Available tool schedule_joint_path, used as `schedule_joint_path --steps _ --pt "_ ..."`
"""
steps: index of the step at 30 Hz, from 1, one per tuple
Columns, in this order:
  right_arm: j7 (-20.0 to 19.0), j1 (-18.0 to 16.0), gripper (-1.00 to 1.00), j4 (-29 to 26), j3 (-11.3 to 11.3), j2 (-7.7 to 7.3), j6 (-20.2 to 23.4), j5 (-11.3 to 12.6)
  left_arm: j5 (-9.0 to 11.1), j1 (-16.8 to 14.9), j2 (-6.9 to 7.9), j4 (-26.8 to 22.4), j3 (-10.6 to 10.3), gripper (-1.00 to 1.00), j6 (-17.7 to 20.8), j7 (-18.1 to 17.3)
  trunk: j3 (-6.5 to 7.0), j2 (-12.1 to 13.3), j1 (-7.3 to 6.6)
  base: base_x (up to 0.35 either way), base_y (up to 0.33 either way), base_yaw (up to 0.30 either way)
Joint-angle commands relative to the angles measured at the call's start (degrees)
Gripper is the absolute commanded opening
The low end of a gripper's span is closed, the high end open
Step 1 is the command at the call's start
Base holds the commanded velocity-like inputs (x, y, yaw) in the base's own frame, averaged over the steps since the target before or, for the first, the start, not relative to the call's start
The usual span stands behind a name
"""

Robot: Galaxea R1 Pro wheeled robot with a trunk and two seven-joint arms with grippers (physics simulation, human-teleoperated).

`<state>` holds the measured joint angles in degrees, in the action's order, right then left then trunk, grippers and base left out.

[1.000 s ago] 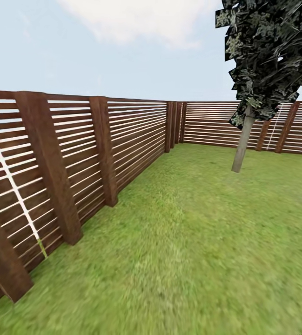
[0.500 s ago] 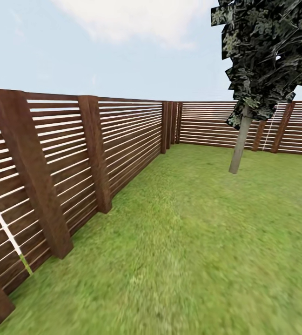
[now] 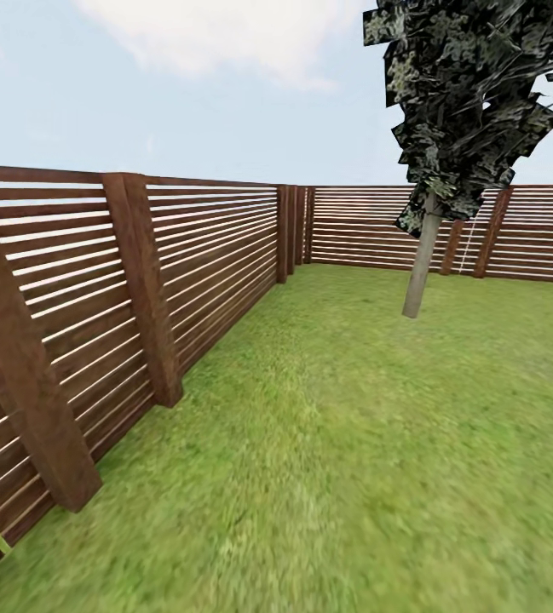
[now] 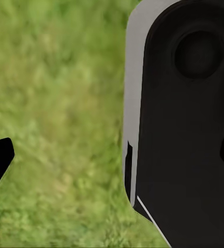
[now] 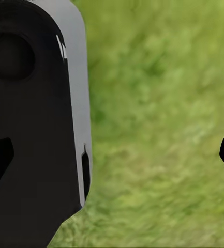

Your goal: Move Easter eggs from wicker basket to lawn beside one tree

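A: One tree [image 3: 421,264] is seen at 1 o'clock on the lawn [image 3: 353,443], near the fence [image 3: 182,264].
B: Both hands' fingertips are spread wide over grass; nothing is gripped.

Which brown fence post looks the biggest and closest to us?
The leaning fence post at the head view's left edge. It looks far wider and taller than the next post and the small corner posts.
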<state>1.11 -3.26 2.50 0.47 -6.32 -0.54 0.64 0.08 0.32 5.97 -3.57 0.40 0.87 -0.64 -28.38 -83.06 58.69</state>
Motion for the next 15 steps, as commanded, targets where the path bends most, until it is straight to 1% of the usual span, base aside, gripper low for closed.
schedule_joint_path --steps 1,10,15 --pt "0.12 -0.08 1.0 0.14 0.06 0.0 -0.06 0.06 0.01 0.03 0.01 -0.12 0.04 1.0 0.09 -0.07 -0.05 -0.02 0.03 0.334 0.0 -0.242" --pt "0.12 -0.08 1.0 0.14 0.06 0.02 -0.07 0.07 0.01 0.03 0.01 -0.12 0.04 1.0 0.09 -0.07 -0.05 -0.02 0.03 0.334 0.0 -0.2" --pt "0.12 -0.08 1.0 0.14 -0.02 0.05 0.01 0.11 0.01 0.03 0.01 -0.12 0.04 1.0 0.09 -0.07 -0.05 -0.02 0.03 0.334 0.0 -0.044"
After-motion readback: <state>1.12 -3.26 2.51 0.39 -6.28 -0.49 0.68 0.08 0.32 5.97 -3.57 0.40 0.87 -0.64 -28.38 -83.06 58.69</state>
